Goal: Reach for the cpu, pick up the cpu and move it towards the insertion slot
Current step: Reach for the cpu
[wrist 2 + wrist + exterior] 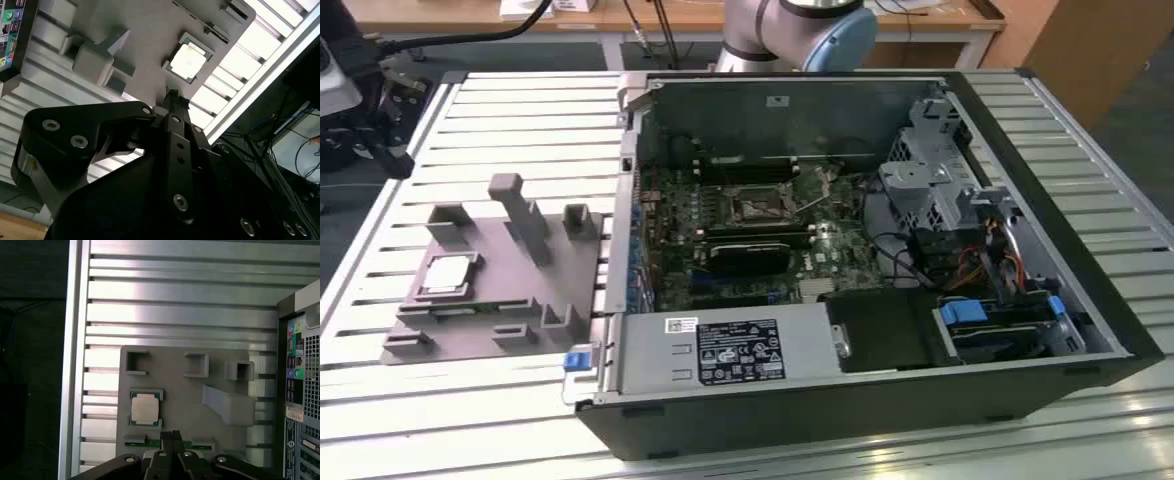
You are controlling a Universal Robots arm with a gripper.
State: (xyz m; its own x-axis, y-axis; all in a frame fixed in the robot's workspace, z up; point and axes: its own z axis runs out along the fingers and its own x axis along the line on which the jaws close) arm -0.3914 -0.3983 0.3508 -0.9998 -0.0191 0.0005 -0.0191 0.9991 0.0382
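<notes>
Well, my jaws [172, 434] are pressed together and hold nothing; in both wrist views the two tips meet in one dark point [172, 94] hanging over the grey fixture plate [185, 405], clear of its surface as far as I can judge.

The cpu [145, 408] lies flat in its shallow square seat on that plate, silvery top up, untouched. Seen from the exterior view, the plate [494, 270] sits on the slatted worktop [520, 110] toward the exterior view's left edge, just beside the open computer case [854, 400], and the cpu [447, 275] rests on the side of the plate farther from the case.

From my tips the cpu [187, 61] is near but apart. It lies a little ahead of them and off to the side away from the case, toward the worktop's outer edge. My tips are over the plate's rim and not over the chip, so that offset is what I judge the reach turns on.

The chip is square, so it has no long axis. Its sides run parallel to the plate's edges and to the worktop's slats. I cannot make out a corner mark or notch to say which way it points.

The insertion slot [754, 205] is inside the case, well apart from the cpu.
</notes>
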